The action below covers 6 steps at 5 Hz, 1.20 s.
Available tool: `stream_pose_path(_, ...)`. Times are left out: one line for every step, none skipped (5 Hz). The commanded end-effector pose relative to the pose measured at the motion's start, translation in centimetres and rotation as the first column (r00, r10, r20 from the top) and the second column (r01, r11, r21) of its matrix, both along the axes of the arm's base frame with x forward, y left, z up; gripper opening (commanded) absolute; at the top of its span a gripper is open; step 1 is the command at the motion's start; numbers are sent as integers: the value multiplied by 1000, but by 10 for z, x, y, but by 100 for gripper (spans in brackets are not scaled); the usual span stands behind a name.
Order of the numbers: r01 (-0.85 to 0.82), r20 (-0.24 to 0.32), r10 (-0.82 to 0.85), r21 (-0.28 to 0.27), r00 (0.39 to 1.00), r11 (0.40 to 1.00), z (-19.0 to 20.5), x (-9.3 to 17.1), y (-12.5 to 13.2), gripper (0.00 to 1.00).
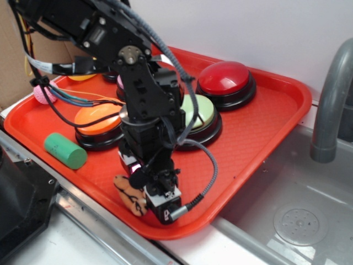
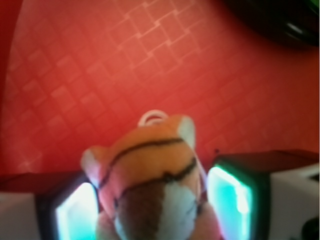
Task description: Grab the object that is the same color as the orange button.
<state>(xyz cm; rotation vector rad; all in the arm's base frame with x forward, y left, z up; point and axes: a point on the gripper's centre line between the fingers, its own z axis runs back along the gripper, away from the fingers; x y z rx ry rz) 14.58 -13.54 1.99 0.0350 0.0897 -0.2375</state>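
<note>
We see the black end effector (image 1: 144,194) of the arm lowered over the near edge of the red plastic tray (image 1: 276,118), which rests on the worktop (image 1: 110,243) beside a grey metal sink (image 1: 309,187). In the wrist view the small orange plush tiger with black stripes and white patches (image 2: 152,185) sits between the two fingers (image 2: 232,200), whose inner pads glow teal on either side of it. The pads lie right beside the toy's flanks, so the end effector looks closed around the tiger, though the blur keeps us from judging how firm the contact is. In the exterior view the tiger (image 1: 131,194) shows at the left side of the fingers, low over the tray floor near its front rim; whether it touches the tray we cannot tell.

Behind the arm, the large round button with a glossy orange dome on a black base (image 1: 98,126) stands on the tray, well apart from the toy. Near it are a pale green domed button (image 1: 199,113) and a red domed button (image 1: 225,83). A green cylinder (image 1: 65,150) lies on its side just left of the orange button, and a pink ball (image 1: 43,93) rests by the tray's far left edge.
</note>
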Motion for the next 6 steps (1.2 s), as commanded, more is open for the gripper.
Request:
stream_pose_path(-18,23,18,-21,1000,1000,15,7,-3,0)
stream_pose_path(-76,59,78,-40,995,996,41,18,5,0)
stream_pose_path(-85,121,96,-93,988,992,68,33,19,0)
stream_pose_path(-85,153,102,-114,983,990,101,43,46,0)
stream_pose_path(-27,147,48,-143,988,989,124,47,82,0)
stream_pose_path(-29,113,45,-141,993,990,134,41,113,0)
